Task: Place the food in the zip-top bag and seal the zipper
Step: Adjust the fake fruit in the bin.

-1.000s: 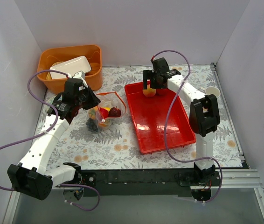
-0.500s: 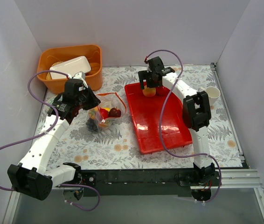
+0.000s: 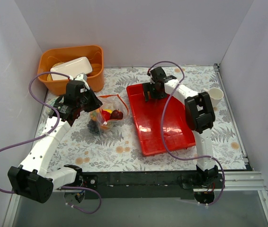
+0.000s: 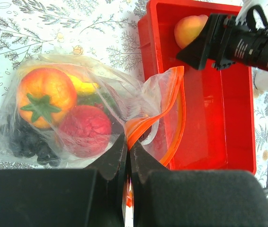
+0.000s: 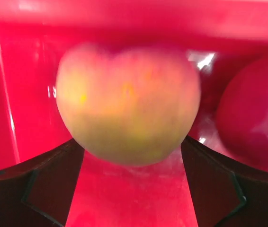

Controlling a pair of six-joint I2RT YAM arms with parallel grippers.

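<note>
the left gripper (image 4: 127, 142) is pressed together on the zipper (image 4: 183, 109), pinching the orange-red strip at its very tips, likely so the mouth of the zip-top bag (image 4: 138, 92) gapes toward the red tray (image 4: 238, 118). ahead and left of those tips the clear, crinkly bag bulges with an orange fruit (image 4: 46, 101), a red ball (image 4: 86, 130) and dark grapes (image 4: 27, 144). the right gripper (image 5: 131, 151) stands spread, one jaw on each side of the yellow-orange peach (image 5: 127, 101) on the tray, apparently lined up for a grab. a dark red ball (image 5: 252, 123) lies just to its right.
</note>
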